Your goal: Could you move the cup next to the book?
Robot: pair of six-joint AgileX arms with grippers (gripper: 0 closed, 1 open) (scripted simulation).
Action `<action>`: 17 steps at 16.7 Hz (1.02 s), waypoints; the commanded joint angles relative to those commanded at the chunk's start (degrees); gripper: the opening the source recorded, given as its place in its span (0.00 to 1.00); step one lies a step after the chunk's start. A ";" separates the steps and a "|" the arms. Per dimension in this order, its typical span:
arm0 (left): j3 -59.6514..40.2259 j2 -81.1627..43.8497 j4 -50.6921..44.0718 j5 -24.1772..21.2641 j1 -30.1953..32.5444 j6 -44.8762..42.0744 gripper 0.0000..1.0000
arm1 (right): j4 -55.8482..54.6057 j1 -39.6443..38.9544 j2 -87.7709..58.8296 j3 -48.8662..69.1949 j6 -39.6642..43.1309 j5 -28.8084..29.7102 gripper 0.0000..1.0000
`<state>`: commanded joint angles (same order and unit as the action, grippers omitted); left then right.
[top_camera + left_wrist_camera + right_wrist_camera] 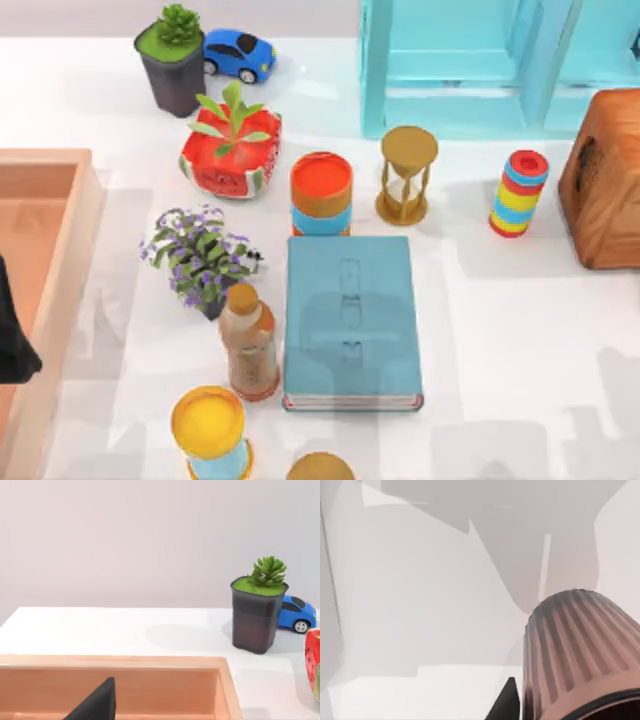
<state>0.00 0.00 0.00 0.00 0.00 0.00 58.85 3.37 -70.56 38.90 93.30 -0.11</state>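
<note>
The book [350,320] is a large blue-teal hardcover lying flat in the middle of the table, white page edges toward the front. The cup [580,655] is reddish-brown and tapered, with a dark rim, and looms very close in the right wrist view over bare white table. A dark part of my right gripper [507,705] shows right beside the cup. Whether it touches the cup cannot be told. My left gripper [12,345] is parked at the table's left edge over a wooden tray [45,200], and its dark tip [95,705] shows above that tray [150,662].
Close round the book stand an orange-topped canister [321,193], an hourglass [407,172], a bottle [249,342], a purple-flowered plant [200,255] and a yellow-topped canister [210,430]. Farther back are a watermelon planter [230,150], a potted succulent [172,60], a toy car [240,52], a teal shelf [490,60], stacked rings [518,193] and a wooden box [605,180].
</note>
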 joint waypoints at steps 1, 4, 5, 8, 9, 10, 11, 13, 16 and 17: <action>0.00 0.00 0.00 0.00 0.00 0.00 1.00 | 2.35 -0.02 0.67 1.46 0.05 0.02 0.00; 0.00 0.00 0.00 0.00 0.00 0.00 1.00 | 6.46 0.09 2.33 4.74 -0.10 0.07 0.00; 0.00 0.00 0.00 0.00 0.00 0.00 1.00 | 6.63 0.11 2.41 4.90 -0.11 0.07 0.00; 0.00 0.00 0.00 0.00 0.00 0.00 1.00 | 6.49 0.05 2.16 4.72 -0.20 0.07 0.00; 0.00 0.00 0.00 0.00 0.00 0.00 1.00 | 6.49 0.05 2.16 4.72 -0.20 0.07 0.00; 0.00 0.00 0.00 0.00 0.00 0.00 1.00 | 6.62 -0.33 1.85 5.08 -0.76 0.08 0.00; 0.00 0.00 0.00 0.00 0.00 0.00 1.00 | 6.88 -1.11 1.22 5.82 -1.94 0.11 0.00; 0.00 0.00 0.00 0.00 0.00 0.00 1.00 | 7.67 -3.71 -0.80 8.28 -6.13 0.20 0.00; 0.00 0.00 0.00 0.00 0.00 0.00 1.00 | 9.14 -9.44 -5.03 13.66 -16.97 0.40 0.00; 0.00 0.00 0.00 0.00 0.00 0.00 1.00 | 9.69 -11.63 -6.70 15.78 -21.76 0.46 0.00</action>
<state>0.00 0.00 0.00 0.00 0.00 0.00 68.54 -8.26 -77.27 54.68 71.54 0.35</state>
